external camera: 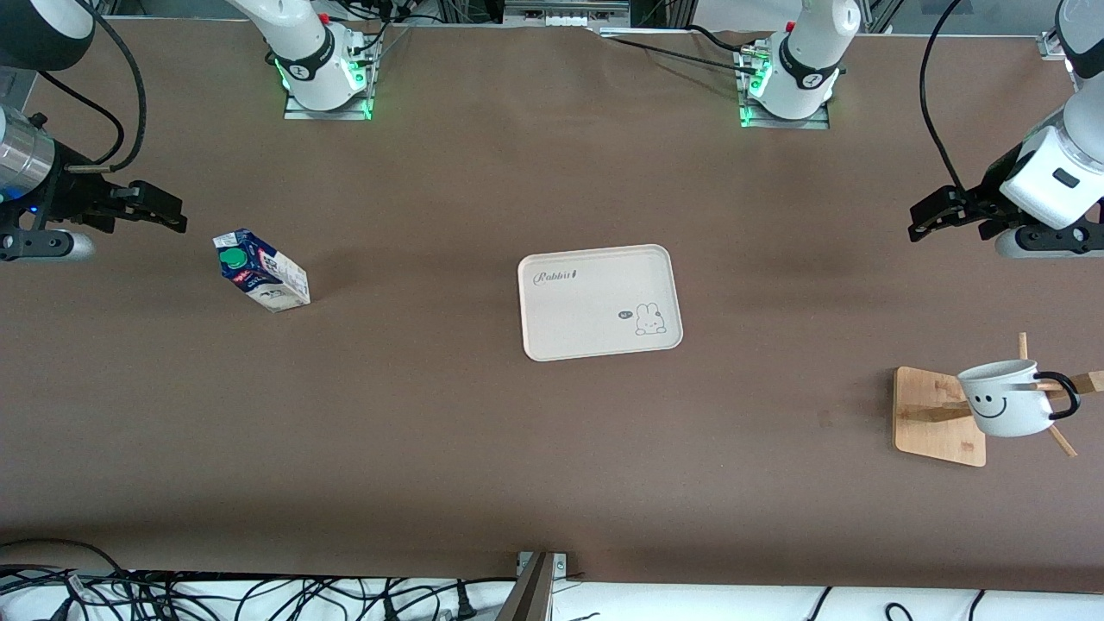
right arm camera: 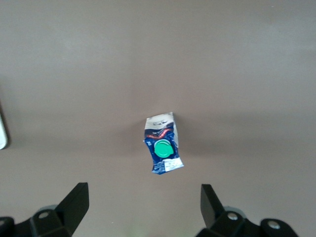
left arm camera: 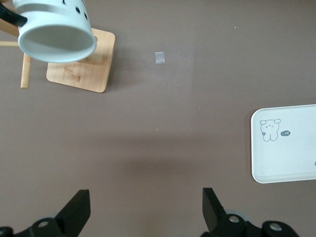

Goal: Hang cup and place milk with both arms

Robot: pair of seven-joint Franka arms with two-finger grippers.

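Observation:
The milk (external camera: 261, 270) stands upright on the table toward the right arm's end; it also shows in the right wrist view (right arm camera: 164, 144), green cap up. My right gripper (external camera: 172, 216) hangs open and empty over the table beside it, apart from it; its jaws (right arm camera: 143, 192) stand wide. The cup (external camera: 1005, 397) hangs by its black handle on a peg of a wooden rack (external camera: 936, 418) toward the left arm's end; in the left wrist view the cup (left arm camera: 57, 29) shows its open mouth. My left gripper (external camera: 921, 222) is open and empty over bare table, jaws (left arm camera: 145, 197) wide.
A cream tray (external camera: 599, 300) with a rabbit drawing lies in the middle of the table; it also shows in the left wrist view (left arm camera: 286, 148). A small tape mark (left arm camera: 159, 58) lies near the rack's base (left arm camera: 81, 66). Cables lie along the table's front edge (external camera: 259, 595).

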